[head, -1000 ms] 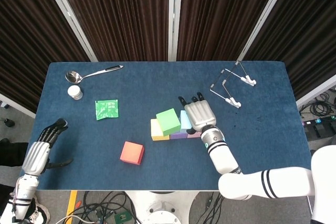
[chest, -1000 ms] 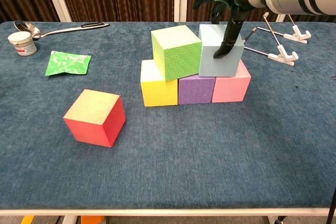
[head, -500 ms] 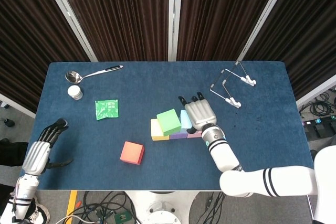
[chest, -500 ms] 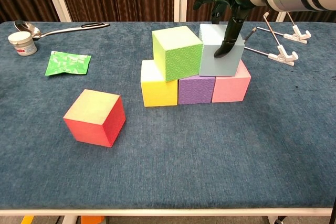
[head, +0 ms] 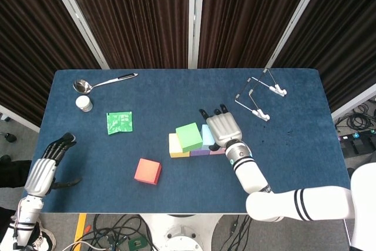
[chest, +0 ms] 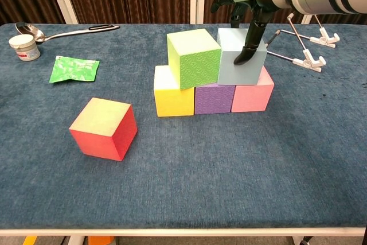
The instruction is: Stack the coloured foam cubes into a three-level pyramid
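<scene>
Yellow (chest: 172,97), purple (chest: 215,98) and pink (chest: 253,94) cubes form a row on the table. On top sit a green cube (chest: 194,58), slightly turned, and a light-blue cube (chest: 239,59) that touches it. My right hand (chest: 248,12) reaches down over the light-blue cube (head: 207,134), with a finger against its front face and other fingers behind it. In the head view the right hand (head: 223,128) covers the pink cube. A red cube (chest: 104,128) lies alone at the front left. My left hand (head: 48,165) hovers open over the table's left edge.
A green packet (chest: 73,67), a small white jar (chest: 24,47) and a metal ladle (chest: 63,30) lie at the back left. White wire stands (chest: 301,50) sit at the back right, close behind my right hand.
The green cube has shifted slightly right, closing up against the light-blue cube. Both hands have hardly moved.
</scene>
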Controlling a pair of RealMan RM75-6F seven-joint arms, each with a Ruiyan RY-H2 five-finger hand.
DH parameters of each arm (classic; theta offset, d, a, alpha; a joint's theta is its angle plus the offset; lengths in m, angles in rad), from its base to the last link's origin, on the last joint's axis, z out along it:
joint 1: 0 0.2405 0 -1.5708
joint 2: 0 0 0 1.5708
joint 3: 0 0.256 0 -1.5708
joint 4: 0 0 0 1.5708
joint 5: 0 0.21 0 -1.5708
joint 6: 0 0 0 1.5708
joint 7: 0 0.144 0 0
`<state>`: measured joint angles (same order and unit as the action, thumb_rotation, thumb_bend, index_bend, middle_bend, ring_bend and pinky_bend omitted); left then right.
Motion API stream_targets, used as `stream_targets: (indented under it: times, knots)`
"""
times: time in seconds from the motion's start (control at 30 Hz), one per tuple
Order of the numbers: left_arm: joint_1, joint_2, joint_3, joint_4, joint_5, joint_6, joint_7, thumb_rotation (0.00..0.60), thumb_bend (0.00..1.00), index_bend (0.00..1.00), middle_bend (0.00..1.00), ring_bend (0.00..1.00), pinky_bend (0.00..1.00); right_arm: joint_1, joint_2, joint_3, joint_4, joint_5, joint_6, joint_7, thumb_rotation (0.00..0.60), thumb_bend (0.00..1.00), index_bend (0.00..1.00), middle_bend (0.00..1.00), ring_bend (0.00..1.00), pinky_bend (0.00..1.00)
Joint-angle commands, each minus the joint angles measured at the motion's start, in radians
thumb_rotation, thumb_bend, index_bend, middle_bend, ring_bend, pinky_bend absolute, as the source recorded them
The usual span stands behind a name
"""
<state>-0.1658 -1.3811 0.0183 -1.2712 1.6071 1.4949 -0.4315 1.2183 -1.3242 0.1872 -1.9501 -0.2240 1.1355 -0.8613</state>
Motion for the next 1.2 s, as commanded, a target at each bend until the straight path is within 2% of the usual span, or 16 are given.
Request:
stream_targets:
  times: [0.03,0.6,0.93,1.1,1.2]
  knots:
    - [0.0,0.0,0.0,0.001,0.0,0.0,0.0,0.6,0.0,0.15,0.09,0.0,0.08,0.004,0.002,-0.002,0.0,0.008,-0.004,-0.004,0.6,0.14,0.0,0.6,0.15,0.0]
    - [0.001,0.001,0.0,-0.002,0.001,0.001,0.002,0.6,0.0,0.15,0.09,0.0,0.08,0.001,0.01,-0.002,-0.007,0.007,-0.002,0.013,0.6,0.1,0.0,0.27,0.03,0.0]
    - [-0.001,0.003,0.0,-0.007,0.004,0.004,0.006,0.6,0.0,0.15,0.09,0.0,0.08,-0.016,0.069,0.015,-0.069,-0.025,-0.018,0.054,0.6,0.1,0.0,0.25,0.0,0.0]
    - [-0.001,0.005,-0.002,-0.011,0.005,0.006,0.007,0.6,0.0,0.15,0.09,0.0,0.08,-0.033,0.125,0.038,-0.123,-0.094,-0.039,0.102,0.6,0.08,0.0,0.24,0.0,0.0]
    - [-0.001,0.005,-0.001,-0.012,0.006,0.006,0.01,0.6,0.0,0.15,0.09,0.0,0.08,-0.04,0.131,0.048,-0.112,-0.143,-0.07,0.138,0.6,0.07,0.0,0.24,0.0,0.0]
